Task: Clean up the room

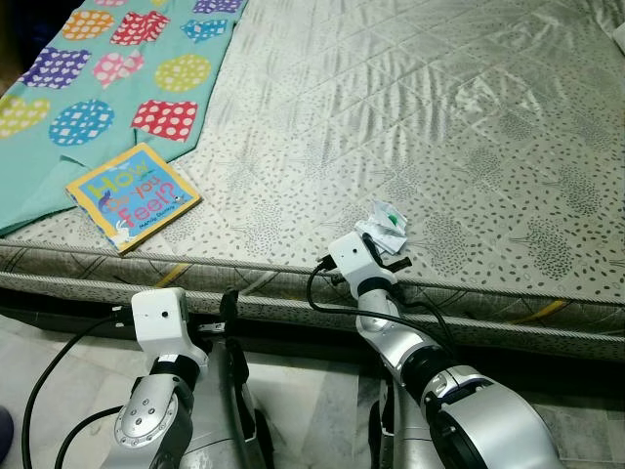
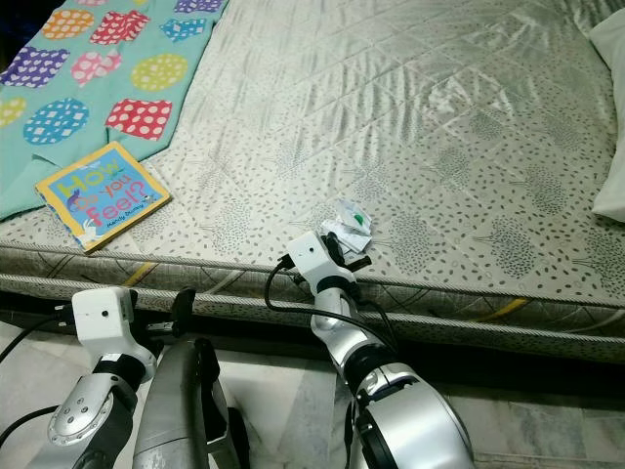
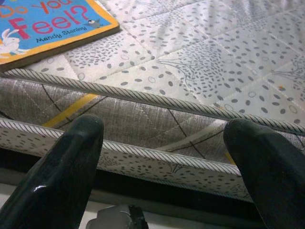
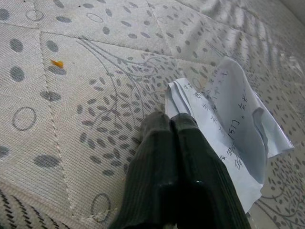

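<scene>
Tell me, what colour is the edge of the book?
Orange-yellow, around a blue cover; the book shows best in the left wrist view.

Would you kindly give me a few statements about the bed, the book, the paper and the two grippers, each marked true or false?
1. The picture book lies closed on the mattress, near its front edge. True.
2. The left gripper has its fingers shut tight. False: they stand wide apart, facing the side of the mattress.
3. The right gripper has its fingers pressed together at the crumpled paper. True.
4. The crumpled paper lies on the floor. False: it lies on the mattress, near the front edge.
5. The spotted blanket covers the book. False: the book lies just beside the blanket's edge, uncovered.
</scene>
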You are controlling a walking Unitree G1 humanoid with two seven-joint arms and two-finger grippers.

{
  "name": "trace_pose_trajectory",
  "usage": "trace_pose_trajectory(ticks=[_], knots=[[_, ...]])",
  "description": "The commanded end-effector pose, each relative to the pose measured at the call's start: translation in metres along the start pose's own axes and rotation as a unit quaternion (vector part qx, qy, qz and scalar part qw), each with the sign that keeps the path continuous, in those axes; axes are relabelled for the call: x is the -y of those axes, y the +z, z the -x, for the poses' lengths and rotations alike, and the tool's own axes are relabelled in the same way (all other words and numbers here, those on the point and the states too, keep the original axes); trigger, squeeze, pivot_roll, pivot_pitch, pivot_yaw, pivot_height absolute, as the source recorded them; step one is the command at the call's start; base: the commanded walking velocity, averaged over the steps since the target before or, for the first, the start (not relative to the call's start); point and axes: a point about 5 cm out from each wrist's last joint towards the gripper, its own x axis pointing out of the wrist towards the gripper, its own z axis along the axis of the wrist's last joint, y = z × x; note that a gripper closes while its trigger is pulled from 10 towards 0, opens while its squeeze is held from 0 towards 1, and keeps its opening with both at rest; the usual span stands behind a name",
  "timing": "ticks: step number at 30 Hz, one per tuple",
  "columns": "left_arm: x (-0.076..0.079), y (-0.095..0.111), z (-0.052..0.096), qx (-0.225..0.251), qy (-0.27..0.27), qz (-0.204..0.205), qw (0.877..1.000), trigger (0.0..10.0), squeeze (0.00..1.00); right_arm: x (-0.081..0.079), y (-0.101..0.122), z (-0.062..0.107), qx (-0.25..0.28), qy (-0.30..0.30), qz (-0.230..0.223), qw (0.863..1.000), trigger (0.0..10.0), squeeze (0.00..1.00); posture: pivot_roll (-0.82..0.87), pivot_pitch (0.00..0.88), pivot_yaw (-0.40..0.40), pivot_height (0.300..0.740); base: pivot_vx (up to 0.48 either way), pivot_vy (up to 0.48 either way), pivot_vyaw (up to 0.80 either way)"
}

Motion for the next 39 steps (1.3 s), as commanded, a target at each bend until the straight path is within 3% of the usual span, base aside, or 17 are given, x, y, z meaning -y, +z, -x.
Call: trace_pose_trajectory(ticks=[1, 12, 17, 21, 39], knots=[[-0.005, -0.002, 0.002, -0.007, 0.014, -0.004, 1.0, 10.0, 0.0, -0.004, -0.004, 0.002, -0.011, 0.005, 0.005, 1.0, 0.0, 0.0, 0.15, 0.261, 0.039, 0.53, 0.0, 0.0, 0.0], [-0.006, -0.002, 0.002, -0.006, 0.014, -0.003, 1.0, 10.0, 0.0, 0.009, -0.008, -0.001, -0.017, -0.02, 0.001, 1.0, 0.0, 0.0, 0.14, 0.251, 0.047, 0.53, 0.0, 0.0, 0.0], [-0.006, -0.002, 0.0, -0.006, 0.013, -0.004, 1.0, 10.0, 0.0, 0.035, -0.01, -0.009, -0.003, -0.051, -0.011, 0.999, 0.0, 0.0, 0.12, 0.244, 0.046, 0.53, 0.0, 0.0, 0.0], [-0.006, -0.002, -0.002, -0.005, 0.011, -0.003, 1.0, 10.0, 0.0, 0.044, -0.014, -0.009, 0.008, -0.055, -0.023, 0.998, 0.0, 0.0, 0.12, 0.24, 0.045, 0.53, 0.0, 0.0, 0.0], [-0.008, -0.001, -0.003, -0.003, 0.011, -0.004, 1.0, 10.0, 0.0, 0.057, -0.021, 0.002, 0.071, -0.04, -0.055, 0.995, 0.0, 0.0, 0.1, 0.236, 0.053, 0.53, 0.0, 0.0, 0.0]])
